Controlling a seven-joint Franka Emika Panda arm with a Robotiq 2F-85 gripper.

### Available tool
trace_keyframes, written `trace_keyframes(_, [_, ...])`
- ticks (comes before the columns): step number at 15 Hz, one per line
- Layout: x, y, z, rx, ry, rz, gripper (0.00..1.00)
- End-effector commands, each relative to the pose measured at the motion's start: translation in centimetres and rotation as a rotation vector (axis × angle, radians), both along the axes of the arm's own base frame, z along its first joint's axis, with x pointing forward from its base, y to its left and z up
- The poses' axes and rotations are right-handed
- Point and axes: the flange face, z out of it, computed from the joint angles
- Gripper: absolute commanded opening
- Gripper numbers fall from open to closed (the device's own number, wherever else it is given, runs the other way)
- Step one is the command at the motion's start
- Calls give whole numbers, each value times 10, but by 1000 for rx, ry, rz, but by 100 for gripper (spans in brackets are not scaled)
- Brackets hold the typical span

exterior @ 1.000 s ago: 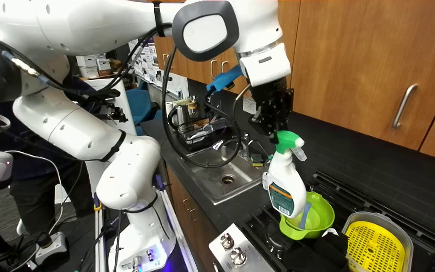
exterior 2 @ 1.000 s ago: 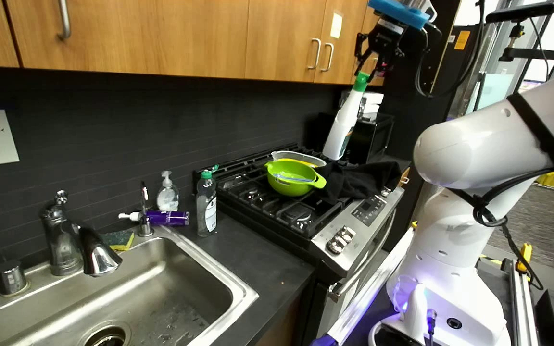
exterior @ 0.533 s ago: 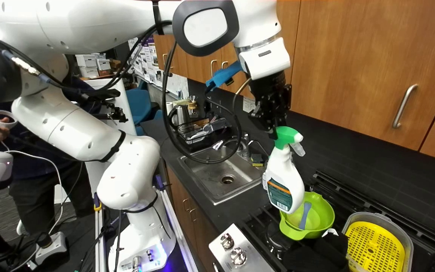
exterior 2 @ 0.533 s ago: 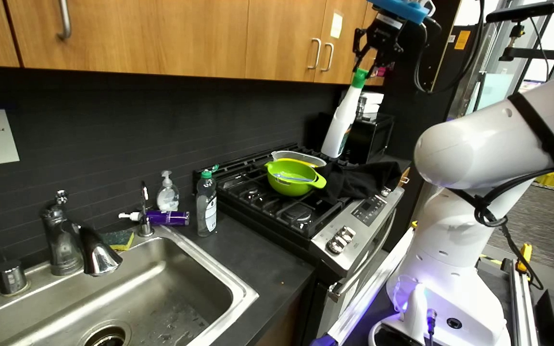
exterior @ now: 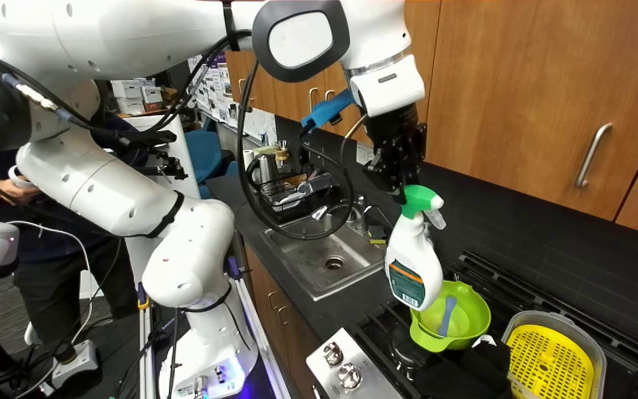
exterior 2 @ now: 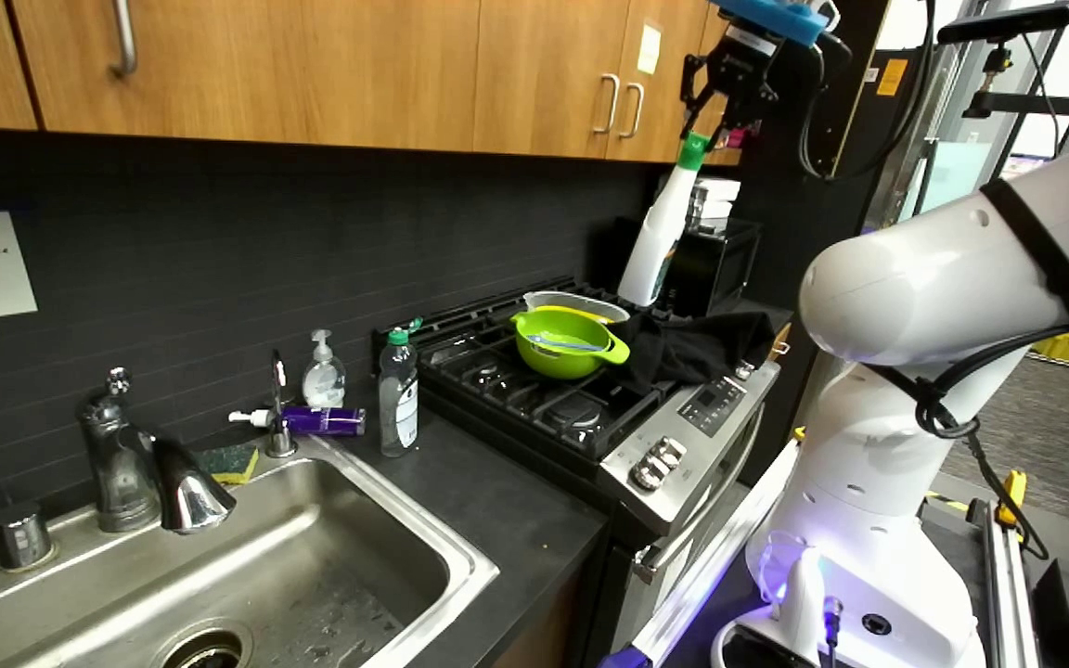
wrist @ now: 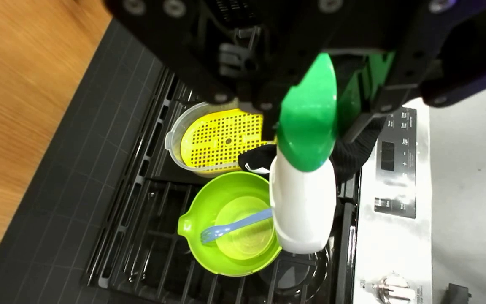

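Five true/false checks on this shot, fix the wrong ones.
1. The pincer grips the spray bottle by its green top. True.
2. The spray bottle rests on the stove. False: it hangs tilted in the air.
3. A purple bottle lies by the sink. True.
4. The yellow strainer is in the sink. False: it sits in a container on the stove.
5. A blue fork lies in the green bowl. True.

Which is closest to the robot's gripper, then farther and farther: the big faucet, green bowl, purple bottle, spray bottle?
In an exterior view, from the gripper:
1. Spray bottle: in its grip
2. Green bowl: lower, on the stove
3. Purple bottle: lying behind the sink
4. Big faucet: farther along the sink
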Motion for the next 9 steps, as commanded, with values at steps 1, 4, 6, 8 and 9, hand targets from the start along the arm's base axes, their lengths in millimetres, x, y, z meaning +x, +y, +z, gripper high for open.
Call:
trace_keyframes(1, [8,5,-3,-10,20,0,14])
trace_keyframes(4, [17,3,-11,1,45,-5,14])
trace_keyframes(6, [23,-1,-13,5,58,-11,14])
trace_keyframes(8, [30,-8,-15,7,65,-32,14])
trace_keyframes(9, [34,-13,-14,3,65,-50,14])
